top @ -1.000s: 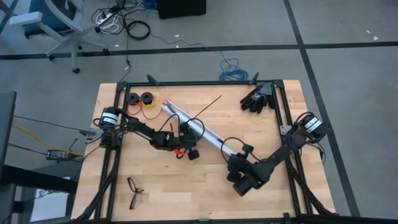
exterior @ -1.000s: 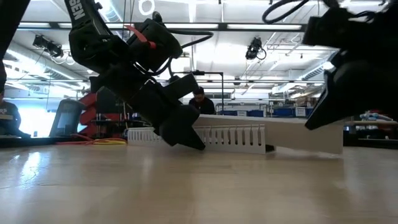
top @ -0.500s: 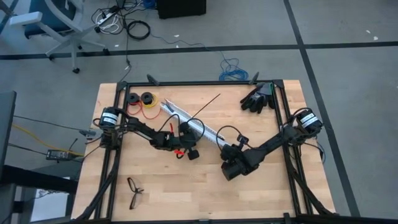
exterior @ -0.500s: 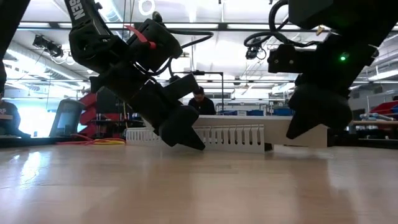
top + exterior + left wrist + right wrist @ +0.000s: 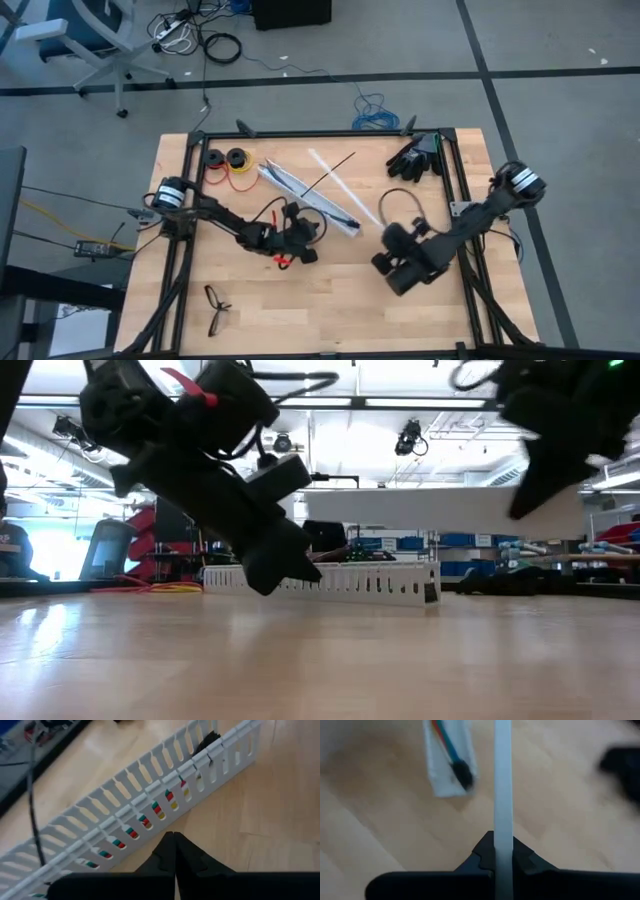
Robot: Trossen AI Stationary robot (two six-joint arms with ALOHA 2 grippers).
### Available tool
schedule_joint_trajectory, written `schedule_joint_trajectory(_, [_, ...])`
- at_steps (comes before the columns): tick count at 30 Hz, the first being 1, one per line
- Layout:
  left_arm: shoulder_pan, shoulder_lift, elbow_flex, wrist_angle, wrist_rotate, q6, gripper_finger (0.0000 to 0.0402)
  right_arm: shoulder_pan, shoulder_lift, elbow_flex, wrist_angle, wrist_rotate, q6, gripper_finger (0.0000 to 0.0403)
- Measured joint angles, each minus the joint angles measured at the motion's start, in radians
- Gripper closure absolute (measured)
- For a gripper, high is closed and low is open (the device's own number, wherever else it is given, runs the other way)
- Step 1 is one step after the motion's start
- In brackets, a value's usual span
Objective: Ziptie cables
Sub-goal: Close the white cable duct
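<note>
The wooden table [image 5: 440,300] carries one long white slotted rail [image 5: 125,820], which lies diagonally from the far left toward the near right. The cables [image 5: 157,810] are inside this rail, along the same long axis. Their coloured strands show through the slots, and their small black connector [image 5: 462,772] sits at the rail's near-right end.

A flat white cover strip [image 5: 503,780] is in the air above the table, roughly parallel to the rail and on its far-right side. The right gripper [image 5: 494,840] has it pinched at one end, jaws closed tight on it, so this arm is busy and can take nothing else.

The left gripper [image 5: 172,837] is just beside the rail on its near side, about halfway along. It points at the slotted wall, and its jaws are fully closed on nothing.

The ziptie [image 5: 335,170] lies on the far side — one end near the middle of the rail, the other pointing away to the far right.

In my judgement the left arm is the nearer one to the cables, but they lie across its jaws, behind the wall. It would have to open and come from above, along the channel — not from the side.
</note>
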Motion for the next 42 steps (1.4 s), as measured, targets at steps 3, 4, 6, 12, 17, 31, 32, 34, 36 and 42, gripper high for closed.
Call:
schedule_joint_trajectory(3, [-0.007, -0.013, 0.0, -0.026, -0.01, 0.0, 0.04, 0.036, -0.099, -0.097, 0.037, -0.053, 0.135, 0.0398])
schedule_joint_trajectory(4, [-0.007, -0.018, 0.0, -0.037, -0.011, 0.0, 0.04, 0.049, -0.138, -0.14, 0.079, -0.06, 0.178, 0.0398])
schedule_joint_trajectory(6, [-0.007, -0.026, 0.0, -0.057, -0.011, -0.002, 0.04, 0.078, -0.215, -0.24, 0.198, -0.06, 0.249, 0.0398])
schedule_joint_trajectory(12, [-0.02, -0.027, 0.0, -0.068, -0.011, -0.004, 0.04, 0.119, -0.407, -0.561, 0.71, -0.071, 0.283, 0.0398])
schedule_joint_trajectory(17, [-0.044, -0.05, 0.0, -0.136, -0.01, -0.018, 0.04, 0.092, -0.47, -0.806, 1.049, -0.092, 0.371, 0.0399])
schedule_joint_trajectory(31, [-0.076, -0.131, 0.0, -0.285, -0.039, -0.09, 0.04, -0.039, -0.445, -0.987, 1.528, -0.237, 0.228, 0.0389])
schedule_joint_trajectory(32, [-0.078, -0.131, 0.0, -0.29, -0.039, -0.09, 0.04, -0.047, -0.444, -0.987, 1.528, -0.237, 0.21, 0.0385])
schedule_joint_trajectory(34, [-0.079, -0.131, 0.0, -0.292, -0.039, -0.091, 0.04, -0.06, -0.444, -0.987, 1.526, -0.238, 0.19, 0.0376])
schedule_joint_trajectory(36, [-0.08, -0.131, 0.0, -0.292, -0.039, -0.097, 0.04, -0.069, -0.444, -0.988, 1.525, -0.236, 0.17, 0.0365])
schedule_joint_trajectory(42, [-0.08, -0.131, 0.0, -0.294, -0.039, -0.11, 0.04, -0.09, -0.444, -0.988, 1.521, -0.235, 0.144, 0.0321])
